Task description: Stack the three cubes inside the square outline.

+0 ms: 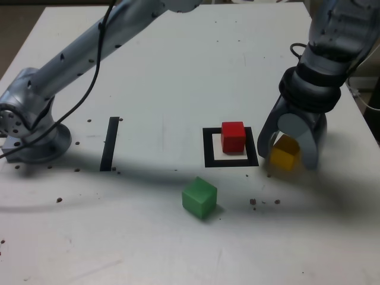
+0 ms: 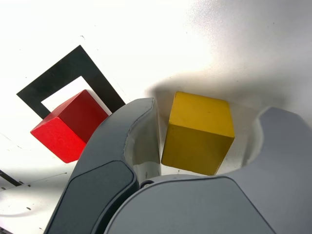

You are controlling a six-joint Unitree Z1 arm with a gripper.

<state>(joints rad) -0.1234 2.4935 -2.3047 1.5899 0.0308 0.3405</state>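
My gripper [image 2: 210, 134] has its fingers spread, one to either side of the yellow cube [image 2: 198, 134] — nothing is pinched. One finger is very close to a side of it, perhaps brushing; the other leaves a plain gap. I take it I straddle the cube so that closing will catch it between my fingers, and the uneven gap may mean it turns or slides a little as I squeeze.

Just beyond my nearer finger is the red cube [image 1: 233, 137], in the square outline [image 1: 209, 148] and overlapping its tape along one side. I judge it the base of the stack, with yellow meant to go on top. Farther from my fingers, past the outline's corner, the green cube [image 1: 199, 197] sits alone on the table [image 1: 130, 237], likely left for last.

The wrist view shows me the gaps beside the yellow cube, which my own finger partly covers in the exterior view. The exterior view gives me the green cube — missing from the wrist view — and the whole outline.
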